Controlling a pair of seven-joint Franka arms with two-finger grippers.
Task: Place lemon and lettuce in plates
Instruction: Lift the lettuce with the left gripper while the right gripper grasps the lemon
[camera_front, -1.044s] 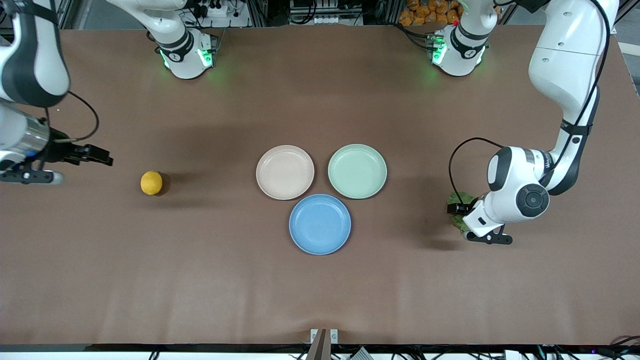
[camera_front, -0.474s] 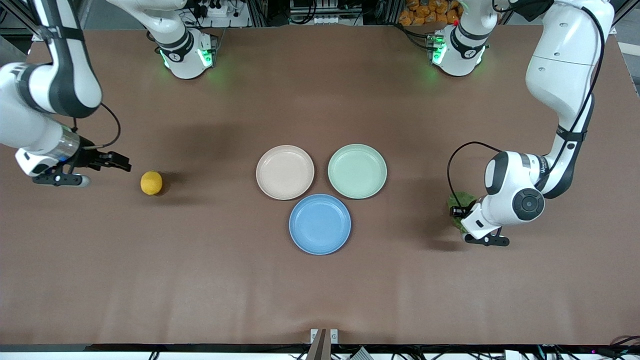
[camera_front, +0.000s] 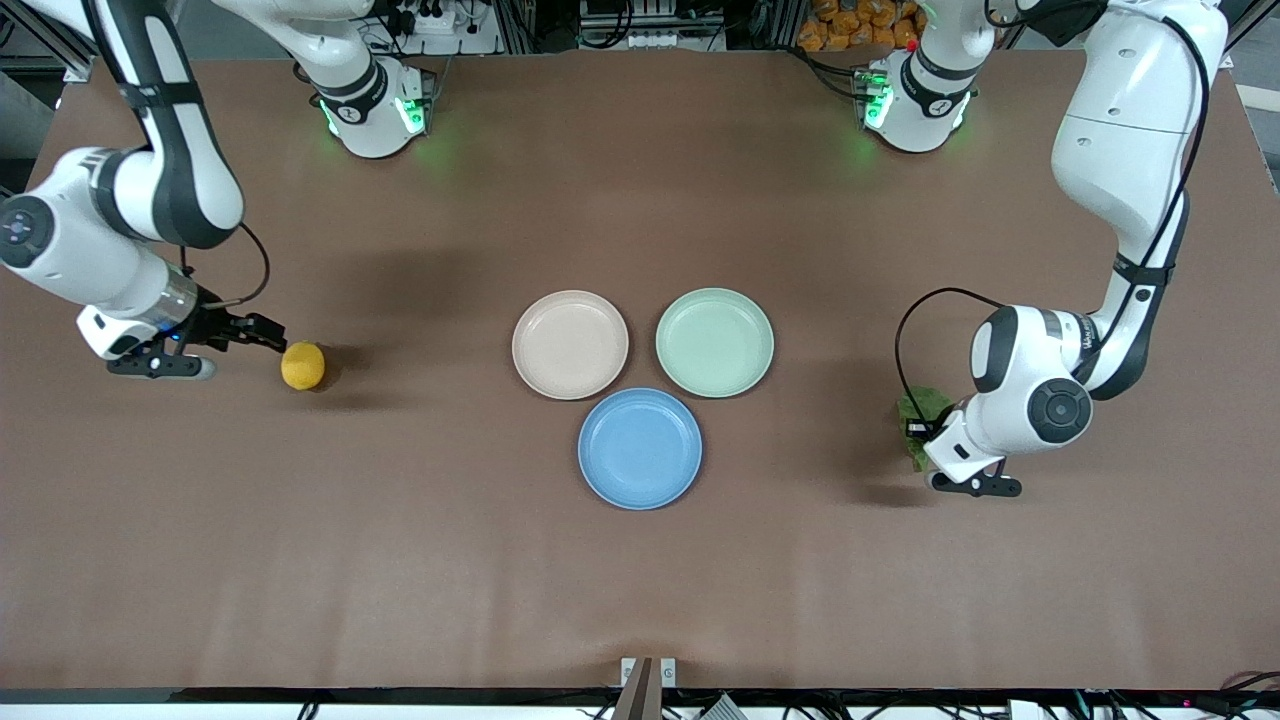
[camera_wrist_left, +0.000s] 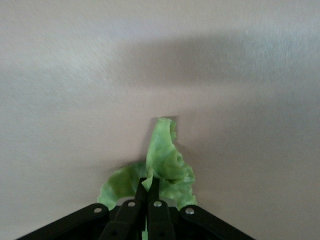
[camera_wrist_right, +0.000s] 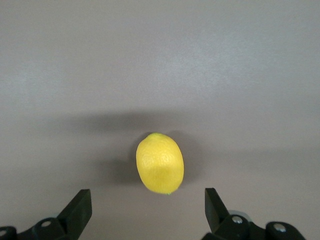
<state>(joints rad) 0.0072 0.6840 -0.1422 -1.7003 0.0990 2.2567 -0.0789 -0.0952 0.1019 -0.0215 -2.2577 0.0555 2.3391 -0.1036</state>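
we see the right gripper (camera_front: 262, 333) low at the right arm's end of the table, fingers spread wide, just beside the lemon (camera_front: 302, 365) on the table (camera_front: 640, 560). all three plates (camera_front: 570, 344) sit bare mid-table. the left gripper (camera_front: 915, 430) is pinched together on the lettuce (camera_front: 922, 408).

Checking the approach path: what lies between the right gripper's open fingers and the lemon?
Nothing: in the right wrist view only bare table separates the right gripper from the lemon.
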